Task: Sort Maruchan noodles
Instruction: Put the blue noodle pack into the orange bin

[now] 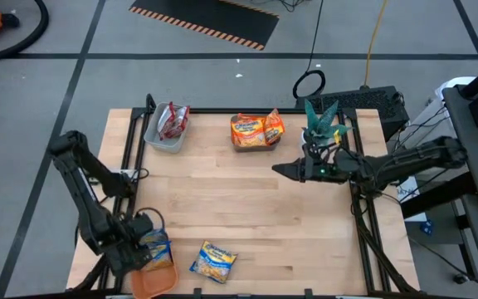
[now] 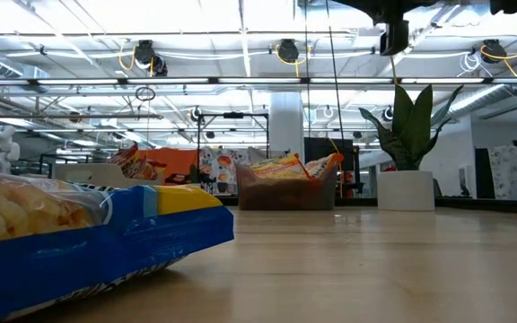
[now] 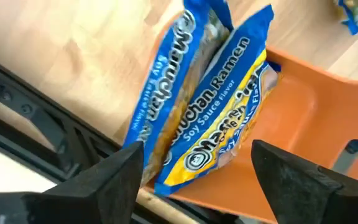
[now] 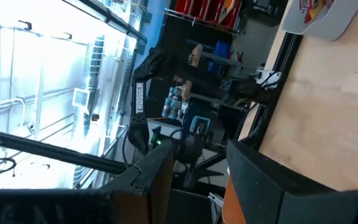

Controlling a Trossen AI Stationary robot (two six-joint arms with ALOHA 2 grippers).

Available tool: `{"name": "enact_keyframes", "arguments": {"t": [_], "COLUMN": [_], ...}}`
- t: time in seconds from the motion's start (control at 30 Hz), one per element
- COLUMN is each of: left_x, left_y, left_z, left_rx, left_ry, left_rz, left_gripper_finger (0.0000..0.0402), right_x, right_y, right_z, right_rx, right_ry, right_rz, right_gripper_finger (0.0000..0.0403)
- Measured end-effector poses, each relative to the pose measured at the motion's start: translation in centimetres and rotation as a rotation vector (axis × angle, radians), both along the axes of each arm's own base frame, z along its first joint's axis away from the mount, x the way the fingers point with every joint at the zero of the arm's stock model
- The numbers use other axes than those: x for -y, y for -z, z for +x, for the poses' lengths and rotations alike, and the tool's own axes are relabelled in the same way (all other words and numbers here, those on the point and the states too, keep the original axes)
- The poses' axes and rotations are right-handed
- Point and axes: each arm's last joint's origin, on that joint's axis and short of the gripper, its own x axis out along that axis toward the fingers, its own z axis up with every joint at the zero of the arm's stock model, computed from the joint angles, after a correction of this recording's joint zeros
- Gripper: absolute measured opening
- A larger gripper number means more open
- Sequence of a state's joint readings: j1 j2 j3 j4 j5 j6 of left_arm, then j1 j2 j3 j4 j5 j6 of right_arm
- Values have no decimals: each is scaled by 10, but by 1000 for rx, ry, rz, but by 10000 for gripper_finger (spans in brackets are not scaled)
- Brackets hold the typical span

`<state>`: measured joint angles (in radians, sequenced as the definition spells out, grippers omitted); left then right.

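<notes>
The left gripper (image 1: 143, 249) is positioned at the near left corner of the table (image 1: 247, 208), above the orange tray (image 1: 158, 281). Its fingers (image 3: 98, 177) are spread wide and nothing is gripped. Two blue-and-yellow packets (image 3: 197, 112) are seen between them, leaning partly in the tray and partly over its edge. A third blue packet (image 1: 213, 262) lies flat on the table just beside the tray. The right gripper (image 1: 285, 170) is held over the table's right half; its fingers are parted and empty. Orange packets (image 1: 256, 129) are stacked in a bin at the far edge, and red packets (image 1: 173, 122) sit in a grey bin (image 1: 158, 139) to their left.
</notes>
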<state>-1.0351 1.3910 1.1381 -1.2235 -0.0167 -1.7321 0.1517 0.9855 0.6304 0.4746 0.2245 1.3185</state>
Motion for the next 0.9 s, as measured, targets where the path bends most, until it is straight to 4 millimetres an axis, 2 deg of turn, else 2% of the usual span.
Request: {"name": "enact_keyframes", "arguments": {"t": [0.3, 0.6, 0.9], "left_x": [-22, -20, -17], "left_y": [-20, -23, -28], "left_z": [4, 20, 35], "left_rx": [127, 223, 309], "left_ry": [-46, -6, -38], "left_rz": [-24, -104, -195], "left_gripper_finger": [301, 301, 301], "right_x": [-19, -57, -88], "right_y": [1, 7, -7], "right_z": [-4, -6, 9], "right_rx": [-3, -18, -21], "right_ry": [72, 34, -4], "right_rz": [-10, -23, -95], "right_gripper_finger": [146, 146, 146]}}
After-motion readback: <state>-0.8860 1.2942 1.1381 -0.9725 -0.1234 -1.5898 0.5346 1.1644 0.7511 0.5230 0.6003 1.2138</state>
